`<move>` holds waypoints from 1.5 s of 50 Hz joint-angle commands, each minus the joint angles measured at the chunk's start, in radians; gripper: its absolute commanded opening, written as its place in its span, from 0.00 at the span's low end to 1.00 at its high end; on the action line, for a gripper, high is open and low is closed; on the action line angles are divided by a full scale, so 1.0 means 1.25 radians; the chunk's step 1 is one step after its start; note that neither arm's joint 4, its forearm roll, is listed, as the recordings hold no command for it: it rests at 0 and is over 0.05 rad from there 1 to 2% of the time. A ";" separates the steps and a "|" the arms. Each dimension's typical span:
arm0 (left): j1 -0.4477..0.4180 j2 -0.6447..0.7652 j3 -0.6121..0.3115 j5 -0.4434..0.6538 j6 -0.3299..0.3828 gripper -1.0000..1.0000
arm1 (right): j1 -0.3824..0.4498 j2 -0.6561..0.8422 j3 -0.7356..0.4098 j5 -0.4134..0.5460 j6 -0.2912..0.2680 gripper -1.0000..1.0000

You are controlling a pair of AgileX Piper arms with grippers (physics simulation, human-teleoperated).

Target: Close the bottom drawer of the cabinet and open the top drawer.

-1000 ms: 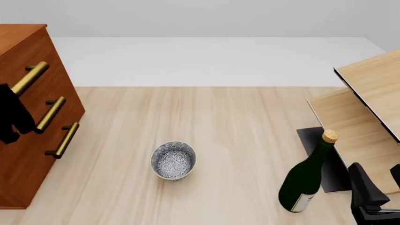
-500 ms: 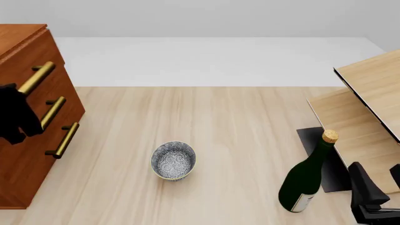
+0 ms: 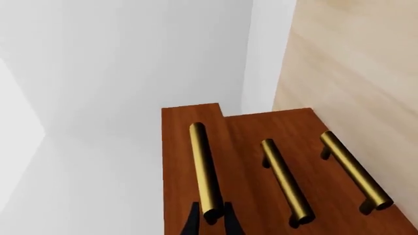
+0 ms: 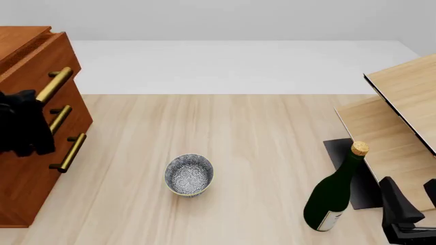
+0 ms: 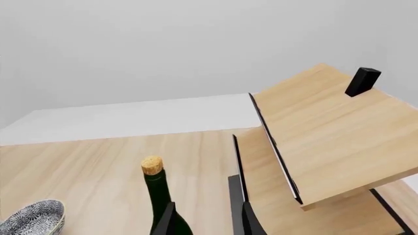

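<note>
The cabinet (image 4: 27, 173) stands at the table's left edge. Its top drawer (image 4: 60, 55) juts out a little past the two drawers below it; in the left wrist view the top drawer (image 3: 186, 122) steps forward of the cabinet face. My left gripper (image 4: 38, 109) is shut on the near end of that drawer's brass handle (image 3: 204, 171), one finger on each side. The bottom drawer (image 4: 38, 181) sits flush with the middle one, its handle (image 3: 356, 169) free. My right gripper (image 4: 411, 206) hangs open at the front right, holding nothing.
A patterned bowl (image 4: 189, 174) sits in the middle of the table. A dark green corked bottle (image 4: 334, 196) stands just left of my right gripper. A pale wooden rack (image 4: 402, 117) on a black base (image 4: 338, 153) fills the right side.
The top drawer has slid out to the right, and my left gripper has moved with its handle. The right arm, bowl and bottle have stayed put.
</note>
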 commanded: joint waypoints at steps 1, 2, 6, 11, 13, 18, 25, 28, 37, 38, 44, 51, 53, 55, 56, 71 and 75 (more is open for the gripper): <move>-0.068 0.015 -0.015 -0.017 0.016 0.00 | 0.002 -0.002 0.000 0.003 0.003 1.00; -0.069 0.015 -0.017 -0.015 0.014 0.00 | 0.002 -0.002 0.000 0.003 0.003 1.00; -0.075 0.017 -0.022 -0.013 0.016 0.00 | 0.002 -0.002 0.000 0.003 0.004 1.00; -0.084 0.019 -0.026 -0.011 0.016 0.00 | 0.002 -0.001 0.000 0.002 0.004 1.00; -0.087 0.020 -0.028 -0.012 0.017 0.00 | 0.002 0.000 0.000 0.001 0.005 1.00; -0.091 0.023 -0.030 -0.013 0.016 0.00 | 0.001 0.001 0.000 0.000 0.005 1.00; -0.091 0.026 -0.032 -0.014 0.014 0.00 | 0.002 0.000 0.000 0.001 0.005 1.00; -0.092 0.027 -0.031 -0.014 0.013 0.00 | 0.002 -0.001 0.000 0.002 0.005 1.00; -0.096 0.026 -0.032 -0.009 0.009 0.00 | 0.002 -0.001 -0.001 0.002 0.005 1.00; -0.095 0.026 -0.035 -0.005 0.006 0.00 | 0.002 -0.001 -0.001 0.002 0.006 1.00; -0.092 0.030 -0.045 0.005 -0.003 1.00 | 0.002 -0.003 -0.001 0.004 0.006 1.00; -0.092 0.030 -0.048 0.007 -0.004 1.00 | 0.002 -0.003 -0.001 0.004 0.006 1.00; -0.093 0.031 -0.048 0.007 -0.003 1.00 | 0.002 -0.003 0.000 0.004 0.006 1.00; -0.095 0.033 -0.048 0.007 -0.003 1.00 | 0.002 -0.003 -0.001 0.004 0.006 1.00; -0.095 0.033 -0.049 0.006 -0.003 1.00 | 0.002 -0.003 0.000 0.004 0.006 1.00; -0.100 0.031 -0.054 0.021 -0.016 1.00 | 0.002 -0.004 0.000 0.004 0.006 1.00; -0.103 0.026 -0.045 0.028 -0.025 1.00 | 0.002 -0.002 0.000 0.003 0.007 1.00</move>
